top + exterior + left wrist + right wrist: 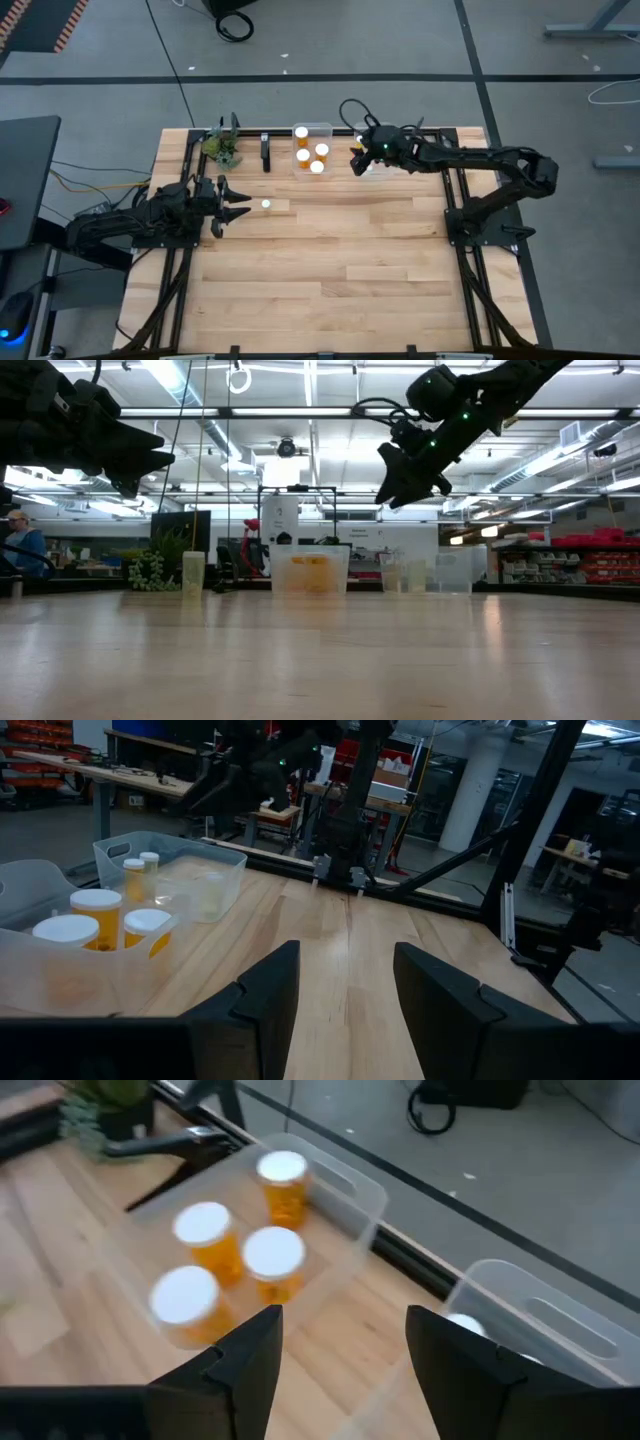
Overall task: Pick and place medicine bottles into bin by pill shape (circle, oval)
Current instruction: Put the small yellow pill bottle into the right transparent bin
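Your right gripper (357,160) hung above the table's far edge, between two clear plastic bins (312,147), its dark fingers apart and empty. Four amber medicine bottles (273,1260) with round white caps stood in the left bin. Your left gripper (240,206) waited open over the pale wooden table (330,260), near one white-capped bottle (266,205).

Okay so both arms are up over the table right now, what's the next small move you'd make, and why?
Probably send the left gripper down onto the lone bottle on the bare wood just ahead of it. Its fingers are open and empty. The left bin already holds four bottles, while the right gripper, also open and empty, hangs by the bins at the table's far edge, well away from that bottle.
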`<state>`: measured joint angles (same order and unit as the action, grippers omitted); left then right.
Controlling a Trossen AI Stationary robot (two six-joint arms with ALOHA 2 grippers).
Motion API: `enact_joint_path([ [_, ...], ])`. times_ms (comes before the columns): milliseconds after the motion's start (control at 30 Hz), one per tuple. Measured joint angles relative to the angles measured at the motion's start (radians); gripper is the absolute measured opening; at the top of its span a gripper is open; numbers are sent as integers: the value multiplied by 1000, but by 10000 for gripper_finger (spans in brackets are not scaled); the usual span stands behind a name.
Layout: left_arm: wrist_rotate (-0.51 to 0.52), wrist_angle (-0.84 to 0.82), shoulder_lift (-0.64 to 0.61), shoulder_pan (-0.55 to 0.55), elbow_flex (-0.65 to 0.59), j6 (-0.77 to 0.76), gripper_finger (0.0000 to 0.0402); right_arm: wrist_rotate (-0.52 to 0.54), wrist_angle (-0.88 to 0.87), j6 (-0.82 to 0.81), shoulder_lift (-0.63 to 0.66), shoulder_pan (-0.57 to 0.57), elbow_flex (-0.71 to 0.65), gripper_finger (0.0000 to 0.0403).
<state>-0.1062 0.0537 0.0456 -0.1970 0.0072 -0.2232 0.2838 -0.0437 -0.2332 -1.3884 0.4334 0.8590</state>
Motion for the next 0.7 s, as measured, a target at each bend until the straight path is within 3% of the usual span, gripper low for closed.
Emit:
enact_joint_path([
  [700,0,0,0,0,0,0,172,4,166,-26,0,-184,0,220],
])
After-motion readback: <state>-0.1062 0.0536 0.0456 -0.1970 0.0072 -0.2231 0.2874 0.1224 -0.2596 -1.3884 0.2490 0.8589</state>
